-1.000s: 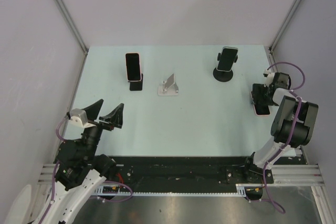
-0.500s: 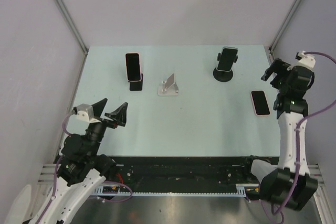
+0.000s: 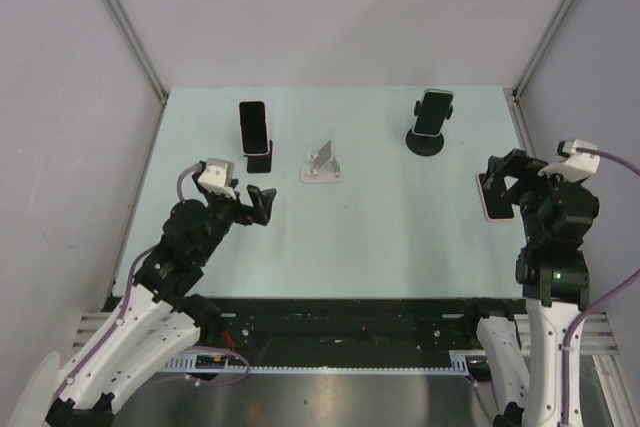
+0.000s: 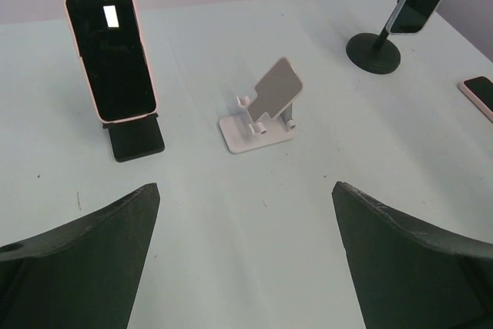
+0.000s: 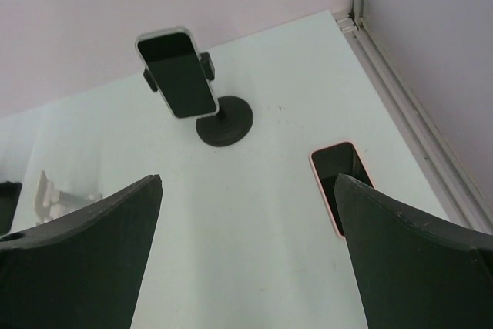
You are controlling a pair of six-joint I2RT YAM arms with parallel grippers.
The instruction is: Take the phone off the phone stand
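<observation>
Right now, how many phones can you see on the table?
3. Left phone leans on the black stand, back left. Clamped phone sits in the round-base stand, back right. Flat phone lies near the right edge. None seems hidden.

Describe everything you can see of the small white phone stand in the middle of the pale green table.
The small white phone stand looks like plastic or painted metal: a flat rectangular base, a grey-looking back plate tilted rearward, and two small lips at its front. It holds no phone. It sits upright on the pale green table, touched by nothing else.
</observation>
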